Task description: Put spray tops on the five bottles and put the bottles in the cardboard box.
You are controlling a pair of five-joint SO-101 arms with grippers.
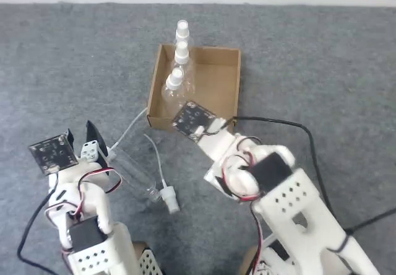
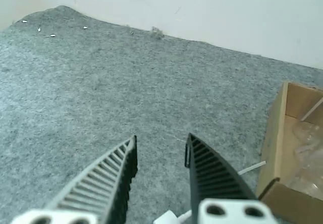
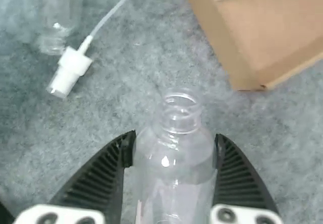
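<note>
**A:** What does the right gripper [image 3: 174, 139] have?

**B:** It is clenched round an uncapped bottle [image 3: 175, 158] at the shoulder, with the threaded neck left free. The bottle is clear, thin plastic. I'd judge it light, slick and easily dented, so a gentle hold on the body suits it.

**A:** And the left gripper [image 2: 160, 151]?

**B:** It is released, jaws apart over bare carpet, with nothing between them.

**A:** What does the high view add?

**B:** It shows the layout. The cardboard box [image 1: 230, 77] sits at 12 o'clock, with three capped bottles [image 1: 176, 80] along its 9 o'clock wall. A second bare bottle [image 1: 133, 171] lies at the box's 7 o'clock, with a loose spray top [image 1: 169, 199] at its mouth. The right wrist view gives the grip itself and the open threads.
</note>
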